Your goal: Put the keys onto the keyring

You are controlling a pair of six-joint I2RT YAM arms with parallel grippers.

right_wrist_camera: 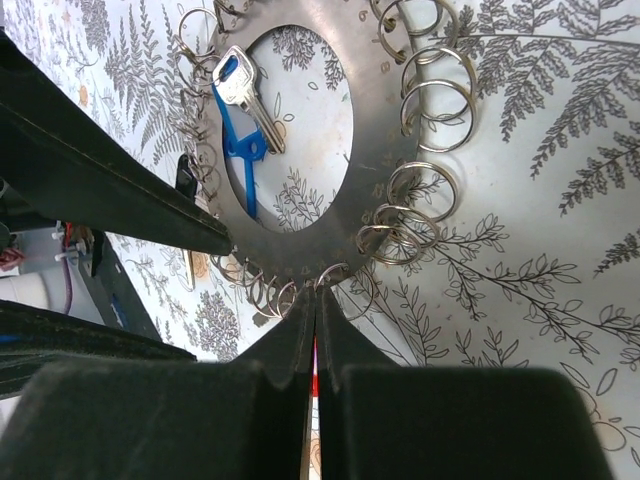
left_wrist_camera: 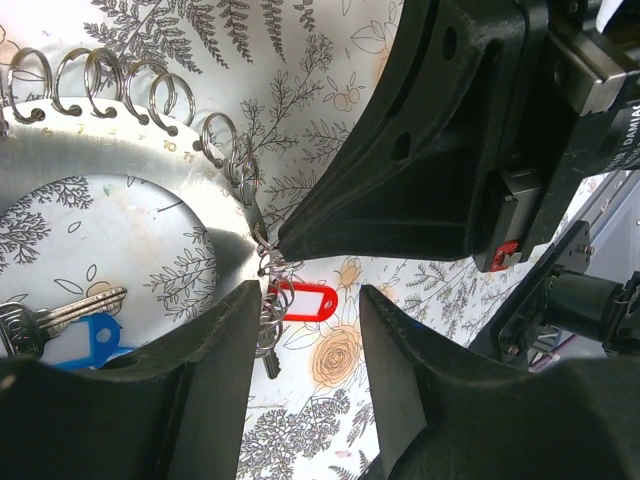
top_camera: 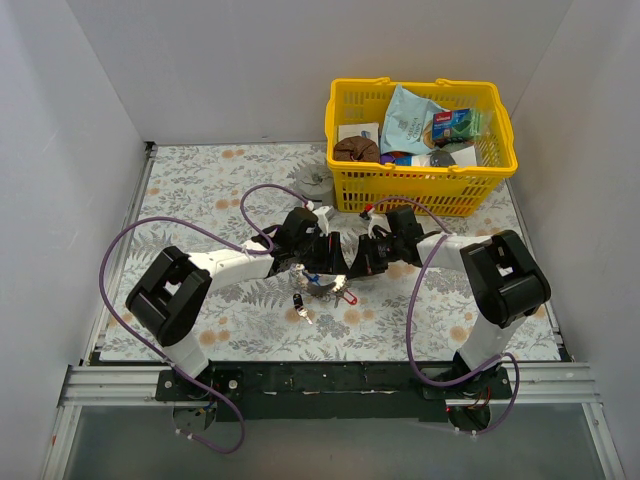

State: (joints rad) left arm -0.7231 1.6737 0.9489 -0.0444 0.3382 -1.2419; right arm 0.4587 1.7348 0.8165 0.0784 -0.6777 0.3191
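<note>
the right gripper has its matte black fingers pressed flat together, nipping the rim of the keyring, a flat steel annulus fringed with wire split rings, lying on the fern-printed cloth. the left gripper stands part open at that rim, astride a red plastic tag. a silver key lies inside the hole.

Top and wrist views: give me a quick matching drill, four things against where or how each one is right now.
1. blue-tagged key
2. red tag
3. yellow basket
4. right jaws

A. shut, at the keyring's rim
B. far right of the table
C. inside the keyring's hole
D. between the open left jaws

Pairs: 1-C, 2-D, 3-B, 4-A
</note>
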